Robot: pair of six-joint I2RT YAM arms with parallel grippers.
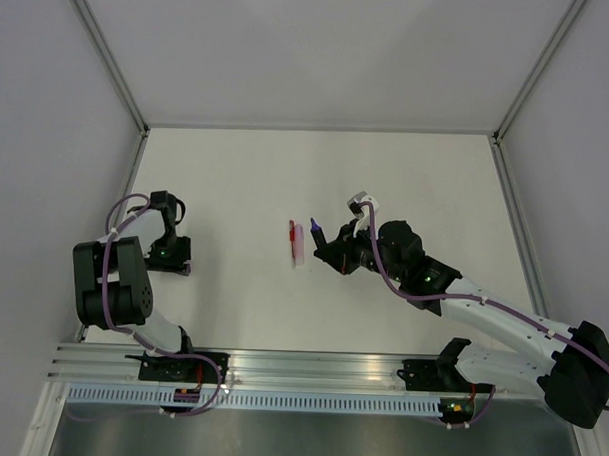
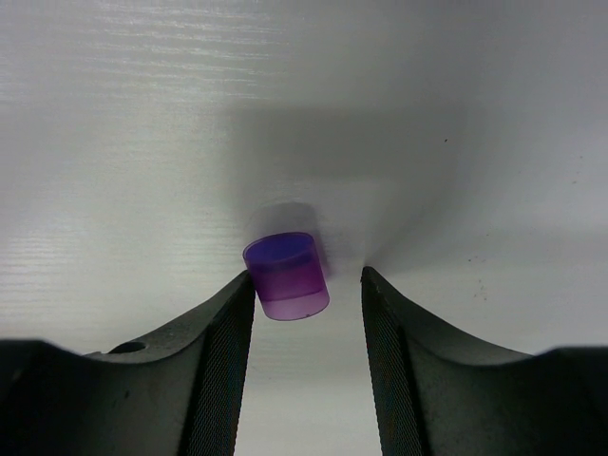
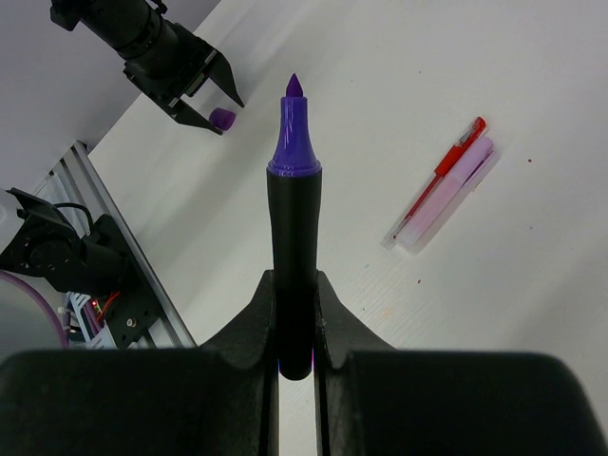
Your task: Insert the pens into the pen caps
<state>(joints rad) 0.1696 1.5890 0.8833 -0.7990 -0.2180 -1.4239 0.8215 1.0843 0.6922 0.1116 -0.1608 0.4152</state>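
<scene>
The right tool (image 3: 295,285) is clamped on the dark purple-black pen (image 3: 294,218), its bare purple tip pointing away from the fingers and raised off the surface (image 1: 406,182), right of the middle. The left tool (image 2: 308,281) stands with its jaws apart near the left edge, straddling the purple cap (image 2: 286,275). The cap sits close against one finger (image 2: 223,332); whether they touch I cannot tell. The red pen (image 1: 291,235) and the pale pink pen (image 1: 298,246) lie side by side, touching, near the middle of the surface.
</scene>
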